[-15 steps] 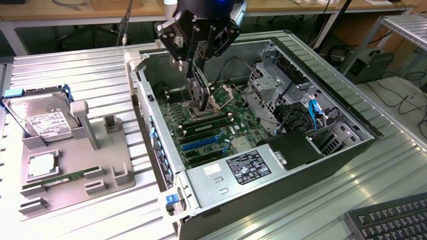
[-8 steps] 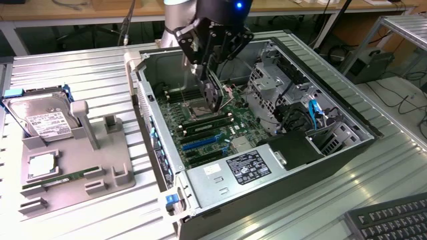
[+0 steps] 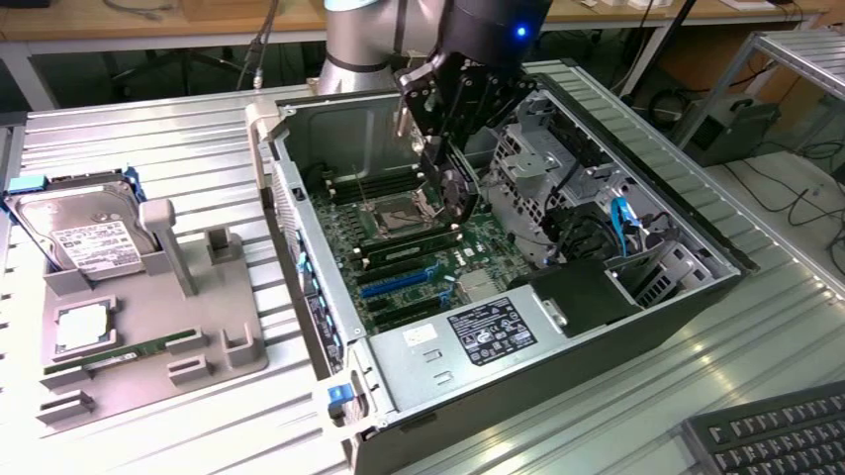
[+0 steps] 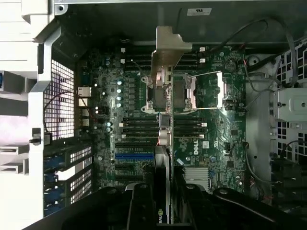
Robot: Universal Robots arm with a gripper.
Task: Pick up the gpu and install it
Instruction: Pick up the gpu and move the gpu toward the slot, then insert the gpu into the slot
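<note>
My gripper [image 3: 445, 139] hangs inside the open computer case [image 3: 660, 213], shut on the gpu [image 3: 457, 193]. The gpu stands on edge below the fingers, above the motherboard [image 3: 396, 252] near the processor socket. In the wrist view the gpu [image 4: 163, 143] runs edge-on down the middle, its silver end bracket [image 4: 169, 48] at the far end. The black fingers [image 4: 142, 203] of the gripper [image 4: 163, 203] clamp it from both sides. The blue expansion slot [image 4: 134, 155] lies beside the card's line, and the card's lower edge appears apart from the board.
A grey fixture [image 3: 145, 327] on the exterior view's left carries a silver hard drive [image 3: 86, 237], a processor chip [image 3: 82, 327] and a thin memory stick [image 3: 113, 354]. A drive cage [image 3: 541, 168] and cables crowd the case's right side. A keyboard [image 3: 779, 435] lies at the bottom right.
</note>
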